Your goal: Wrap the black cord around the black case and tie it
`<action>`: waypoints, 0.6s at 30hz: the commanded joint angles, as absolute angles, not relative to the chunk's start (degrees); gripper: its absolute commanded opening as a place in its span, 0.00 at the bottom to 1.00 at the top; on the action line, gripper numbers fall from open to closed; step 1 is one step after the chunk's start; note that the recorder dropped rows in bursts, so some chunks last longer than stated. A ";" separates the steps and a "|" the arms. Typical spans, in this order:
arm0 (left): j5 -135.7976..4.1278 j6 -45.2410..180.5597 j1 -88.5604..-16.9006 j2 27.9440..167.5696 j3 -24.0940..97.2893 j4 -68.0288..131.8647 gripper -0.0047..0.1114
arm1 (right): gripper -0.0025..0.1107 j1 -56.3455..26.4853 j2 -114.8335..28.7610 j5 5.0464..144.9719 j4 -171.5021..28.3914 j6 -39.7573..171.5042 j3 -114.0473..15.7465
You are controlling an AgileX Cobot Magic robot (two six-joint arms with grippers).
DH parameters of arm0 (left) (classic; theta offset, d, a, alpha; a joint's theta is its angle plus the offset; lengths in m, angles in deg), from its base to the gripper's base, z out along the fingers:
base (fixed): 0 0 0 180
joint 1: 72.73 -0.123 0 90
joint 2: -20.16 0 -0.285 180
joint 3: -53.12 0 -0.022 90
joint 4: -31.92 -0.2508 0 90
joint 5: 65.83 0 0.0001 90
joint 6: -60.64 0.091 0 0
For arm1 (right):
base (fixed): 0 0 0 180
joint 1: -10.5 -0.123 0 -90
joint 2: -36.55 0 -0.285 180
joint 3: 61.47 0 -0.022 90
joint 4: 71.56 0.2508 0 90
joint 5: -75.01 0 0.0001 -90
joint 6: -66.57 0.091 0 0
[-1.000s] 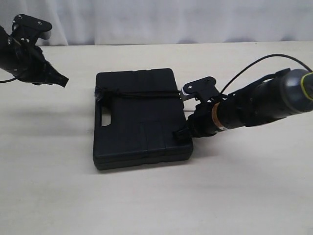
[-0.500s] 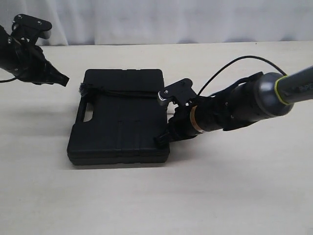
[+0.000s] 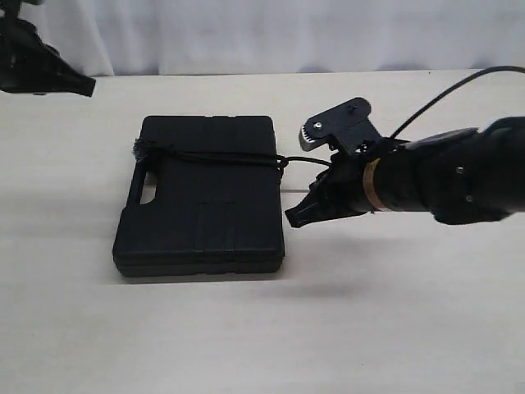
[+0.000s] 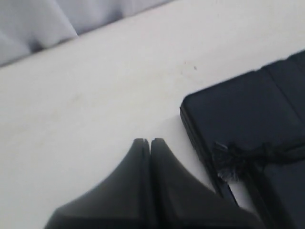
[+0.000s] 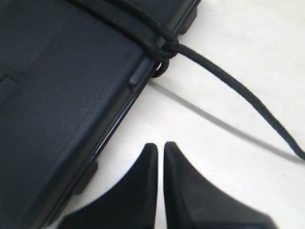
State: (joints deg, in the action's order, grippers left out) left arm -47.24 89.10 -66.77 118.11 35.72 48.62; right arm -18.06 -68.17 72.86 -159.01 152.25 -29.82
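The black case [image 3: 205, 201] lies flat on the table, its handle slot to the left. The black cord [image 3: 221, 156] crosses its upper part, with a frayed tuft [image 3: 141, 150] at the left edge and a knot [image 3: 280, 161] at the right edge. A loose tail trails right from the knot. My right gripper [image 3: 293, 217] is shut and empty, just off the case's right edge. In the right wrist view the gripper [image 5: 159, 145] hovers beside the case [image 5: 57, 95], the cord [image 5: 228, 81] beyond it. My left gripper [image 3: 89, 84] is shut, far up left; the left wrist view shows the gripper [image 4: 149, 141] near the case [image 4: 248, 105] corner.
The pale table [image 3: 246, 328] extends all round the case. A white curtain [image 3: 262, 33] hangs behind the far edge. The right arm's smooth black cable [image 3: 443, 92] arcs above the table at the right.
The case slid left under the right gripper's push, then stopped. The right gripper has since moved mainly up from the case edge. The left gripper moved up and left.
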 commanded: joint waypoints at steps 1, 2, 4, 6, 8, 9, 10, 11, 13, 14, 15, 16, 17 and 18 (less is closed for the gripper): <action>-56.60 88.57 -67.01 108.36 28.67 51.31 0.04 | 0.06 -18.24 -57.81 72.15 -159.02 153.82 -24.99; -58.32 88.57 -66.75 106.15 27.07 51.59 0.04 | 0.06 -18.24 -55.25 72.15 -159.02 154.85 -24.01; -60.50 88.57 -66.70 102.04 24.56 52.90 0.04 | 0.06 -18.24 -50.40 72.15 -159.02 156.47 -22.21; -61.09 88.57 -66.70 97.46 22.58 53.57 0.04 | 0.06 -18.24 -44.87 72.85 -159.02 157.87 -20.62; -60.36 89.09 -66.70 93.42 21.21 52.77 0.04 | 0.06 -18.24 -39.83 73.00 -159.02 159.11 -19.34; -60.37 89.09 -66.70 91.22 20.43 52.60 0.04 | 0.06 -18.24 -37.07 73.00 -158.93 159.75 -18.43; -60.49 89.09 -66.70 87.02 18.76 52.92 0.04 | 0.06 -18.24 -32.11 73.29 -158.64 160.70 -17.14; -60.59 89.09 -66.70 84.77 17.96 53.77 0.04 | 0.06 -18.24 -28.84 73.44 -158.00 160.70 -16.21; -60.71 89.09 -66.70 78.21 15.98 55.20 0.04 | 0.06 -18.24 -21.28 73.44 -156.67 160.70 -13.70; -60.71 88.97 -66.70 76.53 15.42 55.36 0.04 | 0.06 -18.24 -19.11 73.44 -156.37 160.70 -12.78; -60.71 88.83 -66.70 74.43 14.69 55.36 0.04 | 0.06 -18.24 -16.45 73.44 -156.37 160.70 -11.84; -60.83 88.83 -66.70 72.37 13.91 55.62 0.04 | 0.06 -18.24 -14.04 73.44 -156.37 160.70 -10.87; -60.83 88.83 -66.70 68.61 12.53 56.01 0.04 | 0.06 -18.24 -8.87 73.44 -156.37 160.70 -9.22; -60.50 88.83 -66.70 66.14 11.81 56.26 0.04 | 0.06 -18.24 -4.91 73.44 -156.37 160.70 -7.95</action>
State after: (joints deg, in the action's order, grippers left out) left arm -60.01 89.21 -66.77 70.40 13.23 55.22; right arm -18.17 -10.99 73.20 -156.61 160.52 -9.96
